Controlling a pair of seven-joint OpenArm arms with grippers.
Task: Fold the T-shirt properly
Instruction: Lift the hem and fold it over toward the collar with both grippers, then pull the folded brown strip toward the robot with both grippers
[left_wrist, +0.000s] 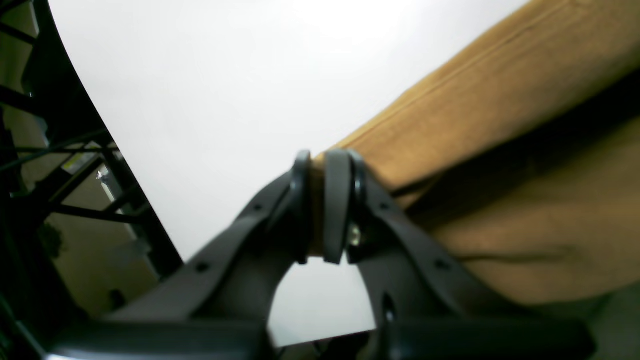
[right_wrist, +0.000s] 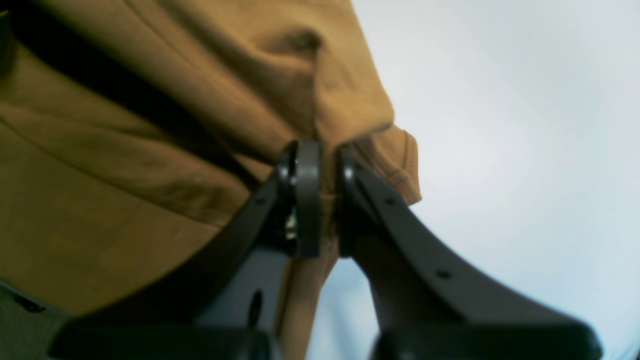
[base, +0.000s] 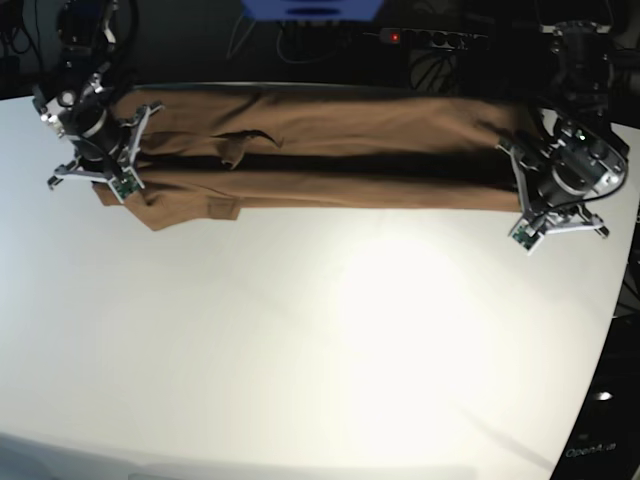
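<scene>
The white table (base: 330, 340) lies bare from its near edge up to the T-shirt (base: 330, 150), which stretches as a long band along the far edge, so a gripper could pass anywhere across the middle and near side. At the far left corner the right gripper (base: 100, 150) blocks the band's end, and near the right edge the left gripper (base: 535, 185) blocks the other.

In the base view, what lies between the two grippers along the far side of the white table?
In the base view only the plain tan-brown cotton T-shirt spans from the right gripper to the left gripper; both grip its ends.
</scene>
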